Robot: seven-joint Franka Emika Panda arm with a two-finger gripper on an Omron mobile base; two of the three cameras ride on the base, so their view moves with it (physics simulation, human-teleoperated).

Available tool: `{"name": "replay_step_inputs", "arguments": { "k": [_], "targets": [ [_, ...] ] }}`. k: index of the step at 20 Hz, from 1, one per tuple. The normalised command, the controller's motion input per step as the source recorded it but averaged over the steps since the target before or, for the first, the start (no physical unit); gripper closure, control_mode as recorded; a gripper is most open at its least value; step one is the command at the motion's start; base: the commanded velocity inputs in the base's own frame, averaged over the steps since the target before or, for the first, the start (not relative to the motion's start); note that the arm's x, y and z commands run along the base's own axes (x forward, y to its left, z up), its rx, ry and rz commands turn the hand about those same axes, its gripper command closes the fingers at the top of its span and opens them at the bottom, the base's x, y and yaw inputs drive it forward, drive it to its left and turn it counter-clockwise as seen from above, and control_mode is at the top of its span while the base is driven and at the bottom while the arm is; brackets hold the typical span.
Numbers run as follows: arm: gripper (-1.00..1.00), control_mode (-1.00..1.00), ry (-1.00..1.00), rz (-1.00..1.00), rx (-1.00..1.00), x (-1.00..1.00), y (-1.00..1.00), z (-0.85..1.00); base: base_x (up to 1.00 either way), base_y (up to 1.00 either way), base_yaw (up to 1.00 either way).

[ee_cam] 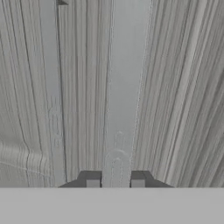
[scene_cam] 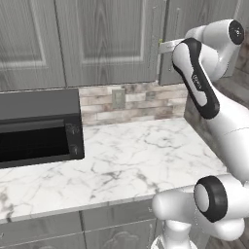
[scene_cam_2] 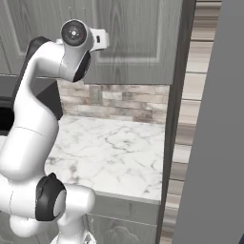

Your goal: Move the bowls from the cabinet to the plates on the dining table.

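Grey wood cabinet (scene_cam: 107, 44): its panelled doors fill the wall above the counter, right in front of the fingers.
Handle (ee_cam: 124, 87): a slim pale bar on the cabinet door; it passes straight between the two fingertips.
Gripper (ee_cam: 115, 183): the fingers (ee_cam: 92, 183) are drawn close, one on each side of the handle, clamped on it.
Arm (scene_cam: 199, 82): white, raised high toward the door edge.
Counter (scene_cam: 136, 155): white marble with grey veins, well below the fingers.
Oven (scene_cam: 39, 129): black, on the counter, below the fingers and to their left.
Bowls: I cannot tell where they are.
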Motion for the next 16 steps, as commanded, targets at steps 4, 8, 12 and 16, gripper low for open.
{"name": "replay_step_inputs", "arguments": {
  "k": [4, 8, 12, 16],
  "targets": [
    [1.00, -1.00, -0.04, 0.03, 0.00, -0.45, 0.00, 0.05, 0.00, 0.00, 0.00],
    [1.00, -1.00, -0.02, 0.04, 0.00, -0.49, -0.10, 0.07, 0.00, 0.00, 0.00],
    [1.00, -1.00, 0.00, 0.07, 0.00, -0.54, -0.21, 0.09, 0.00, 0.00, 0.00],
    [1.00, -1.00, 0.00, 0.09, 0.00, -0.50, -0.20, 0.09, 0.00, 0.00, 0.00]
  ]
}}
